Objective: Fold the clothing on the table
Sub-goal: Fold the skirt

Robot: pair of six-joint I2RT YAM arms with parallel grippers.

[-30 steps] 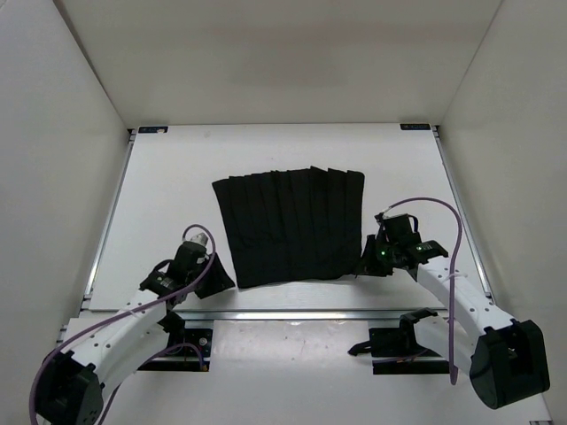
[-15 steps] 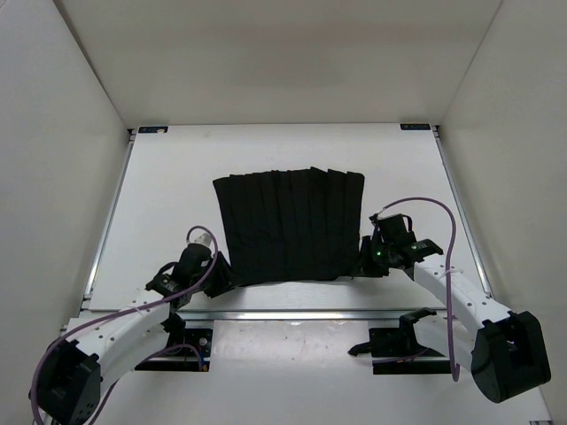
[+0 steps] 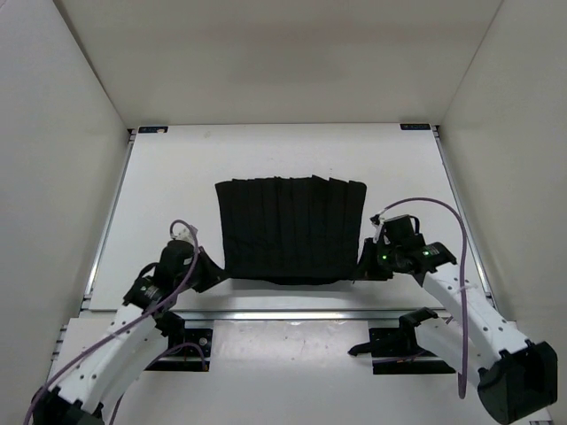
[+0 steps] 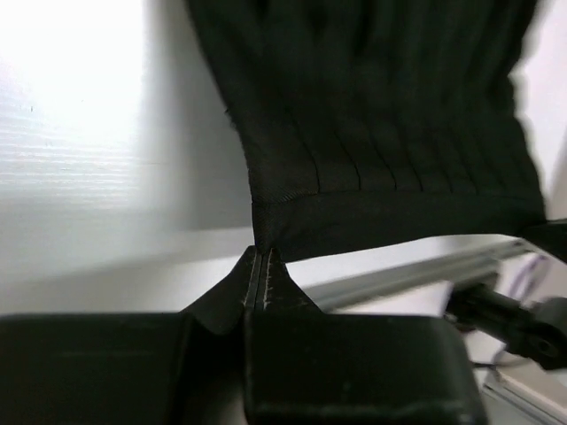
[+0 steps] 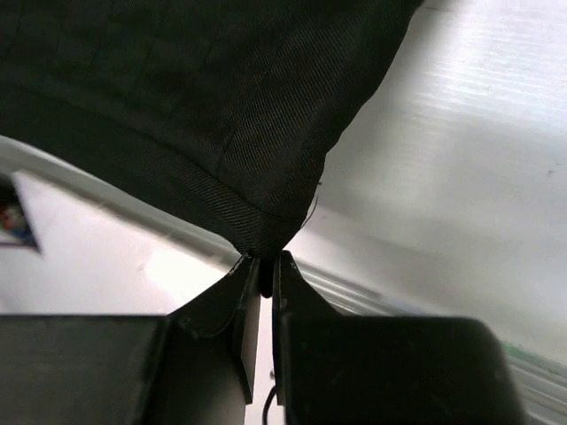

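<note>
Top external: clothing lay flat mid-way across the worktop. Wrist views had left gripper clamped on the near-left hem corner and right gripper on the near-right. Paired pinches kept the hem taut, probably for folding it far-ward.

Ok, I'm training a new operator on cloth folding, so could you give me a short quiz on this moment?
1. True or false: the left gripper is shut on a near corner of the clothing.
2. Where does the right gripper grip the clothing? A: the far right corner. B: the near right corner. C: the middle of the near hem.
3. Short answer: how many grippers hold the clothing?

Key: 1 true. 2 B. 3 two.
</note>
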